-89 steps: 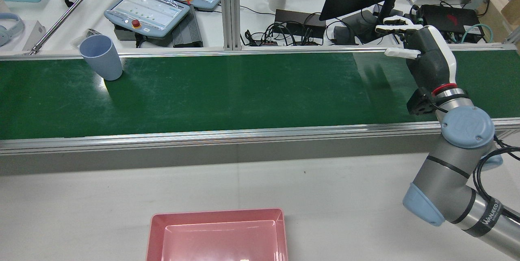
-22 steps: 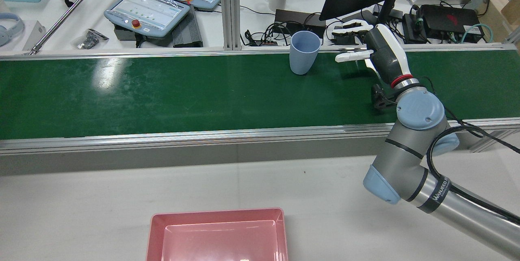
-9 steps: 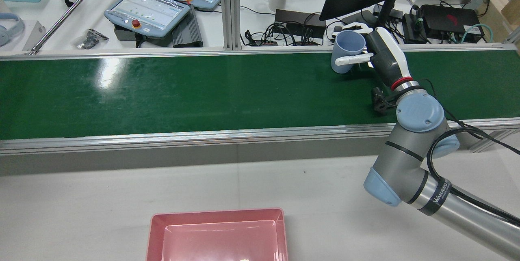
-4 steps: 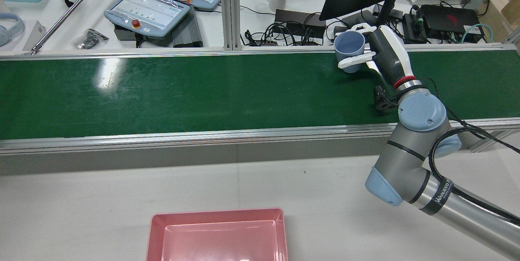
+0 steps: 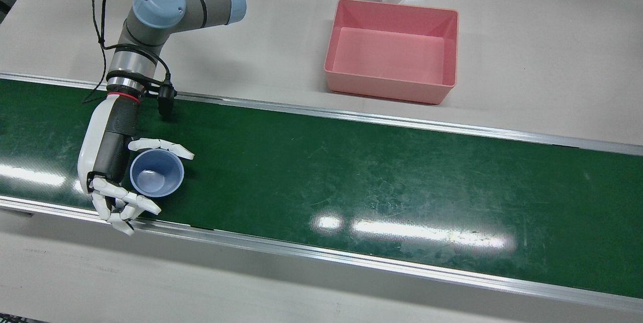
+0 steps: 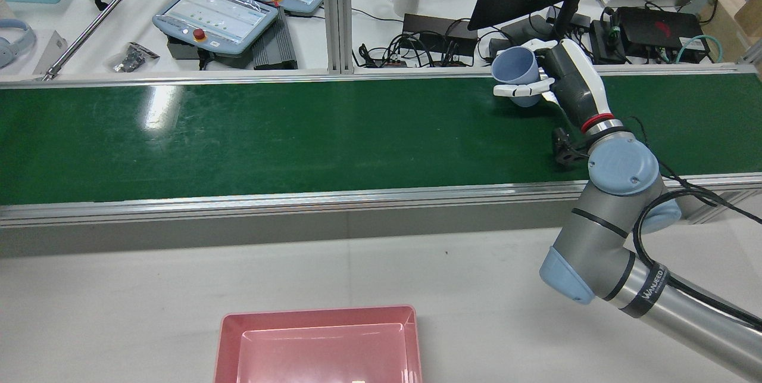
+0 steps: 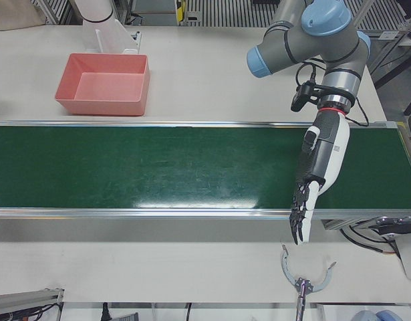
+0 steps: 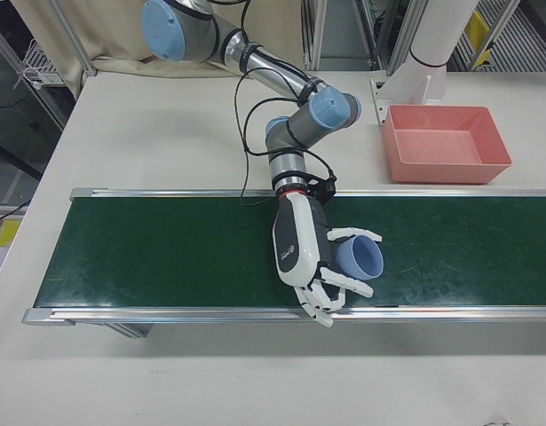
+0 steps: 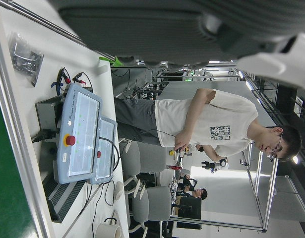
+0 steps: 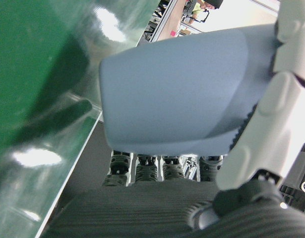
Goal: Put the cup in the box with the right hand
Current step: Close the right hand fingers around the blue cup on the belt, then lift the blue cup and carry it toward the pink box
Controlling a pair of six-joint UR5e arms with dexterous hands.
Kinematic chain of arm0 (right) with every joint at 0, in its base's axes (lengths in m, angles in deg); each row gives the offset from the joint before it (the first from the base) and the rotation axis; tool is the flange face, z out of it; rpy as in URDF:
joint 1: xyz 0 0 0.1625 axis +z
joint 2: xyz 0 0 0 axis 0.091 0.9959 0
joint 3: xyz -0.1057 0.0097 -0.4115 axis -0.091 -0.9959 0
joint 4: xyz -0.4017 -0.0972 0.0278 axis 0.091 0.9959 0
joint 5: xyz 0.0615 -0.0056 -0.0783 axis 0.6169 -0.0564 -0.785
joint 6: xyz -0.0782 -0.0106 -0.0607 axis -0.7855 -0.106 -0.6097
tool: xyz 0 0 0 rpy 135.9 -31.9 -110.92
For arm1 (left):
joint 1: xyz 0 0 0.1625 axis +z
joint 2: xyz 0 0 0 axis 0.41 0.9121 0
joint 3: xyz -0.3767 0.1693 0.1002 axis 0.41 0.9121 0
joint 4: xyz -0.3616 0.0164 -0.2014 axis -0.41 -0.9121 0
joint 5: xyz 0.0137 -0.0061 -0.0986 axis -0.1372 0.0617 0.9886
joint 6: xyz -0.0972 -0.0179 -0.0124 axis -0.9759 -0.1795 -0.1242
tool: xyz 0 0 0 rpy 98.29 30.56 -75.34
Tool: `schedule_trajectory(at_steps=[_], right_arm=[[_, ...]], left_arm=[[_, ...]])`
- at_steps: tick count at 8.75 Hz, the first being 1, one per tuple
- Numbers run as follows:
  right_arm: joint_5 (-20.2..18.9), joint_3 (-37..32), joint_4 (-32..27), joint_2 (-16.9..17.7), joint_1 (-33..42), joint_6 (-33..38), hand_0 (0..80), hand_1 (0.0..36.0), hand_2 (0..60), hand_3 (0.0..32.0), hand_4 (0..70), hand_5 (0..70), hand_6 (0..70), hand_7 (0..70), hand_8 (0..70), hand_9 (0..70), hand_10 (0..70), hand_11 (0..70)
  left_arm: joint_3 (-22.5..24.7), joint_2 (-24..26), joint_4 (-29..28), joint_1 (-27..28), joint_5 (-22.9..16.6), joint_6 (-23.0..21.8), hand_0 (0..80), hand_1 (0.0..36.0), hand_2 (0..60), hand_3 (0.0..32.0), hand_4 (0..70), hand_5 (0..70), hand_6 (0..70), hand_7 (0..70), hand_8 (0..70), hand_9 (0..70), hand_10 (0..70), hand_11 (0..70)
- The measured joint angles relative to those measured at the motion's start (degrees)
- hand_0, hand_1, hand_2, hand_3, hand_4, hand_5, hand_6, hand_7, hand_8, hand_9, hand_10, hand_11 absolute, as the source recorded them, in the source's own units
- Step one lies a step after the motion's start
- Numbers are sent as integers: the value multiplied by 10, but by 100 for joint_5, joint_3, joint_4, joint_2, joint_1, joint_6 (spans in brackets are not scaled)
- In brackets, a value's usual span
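The right hand (image 5: 113, 162) grasps the light blue cup (image 5: 156, 173), its white fingers (image 8: 348, 284) wrapped around the cup's wall from both sides. The cup is lifted off the green conveyor belt (image 5: 351, 177) and tilted, its open mouth turned up and away from the palm. It hangs over the belt's far edge as seen from the rear, toward the robot's right end. The pink box (image 5: 393, 50) sits empty on the white table (image 5: 527, 62), well apart from the cup. The left hand (image 7: 319, 167) hangs over the belt with fingers straight and spread, holding nothing.
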Motion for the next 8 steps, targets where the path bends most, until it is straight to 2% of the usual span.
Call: schedule_trajectory(at_steps=[3, 5, 6, 7, 8], right_arm=[[-1, 631, 0, 246, 9, -30, 469, 262, 600, 0, 700, 63, 334, 700, 330, 559, 201, 294], [-30, 1362, -18, 270, -8, -319, 467, 219, 600, 0, 700, 59, 340, 700, 344, 575, 230, 333], [-54, 1772, -29, 254, -62, -512, 466, 217, 600, 0, 700, 58, 344, 700, 357, 590, 248, 357], [-107, 2113, -37, 191, -144, -647, 443, 227, 600, 0, 700, 61, 357, 700, 407, 648, 308, 436], [-320, 2325, -38, 67, -234, -721, 422, 242, 600, 0, 700, 70, 371, 700, 449, 700, 372, 516]], left_arm=[[0, 0, 0, 0, -4, 0, 0, 0, 0, 0, 0, 0, 0, 0, 0, 0, 0, 0], [0, 0, -3, 0, 0, 0, 0, 0, 0, 0, 0, 0, 0, 0, 0, 0, 0, 0], [0, 0, -6, 0, 2, 0, 0, 0, 0, 0, 0, 0, 0, 0, 0, 0, 0, 0], [0, 0, -7, 0, 2, 0, 0, 0, 0, 0, 0, 0, 0, 0, 0, 0, 0, 0], [0, 0, -9, 0, 3, 0, 0, 0, 0, 0, 0, 0, 0, 0, 0, 0, 0, 0]])
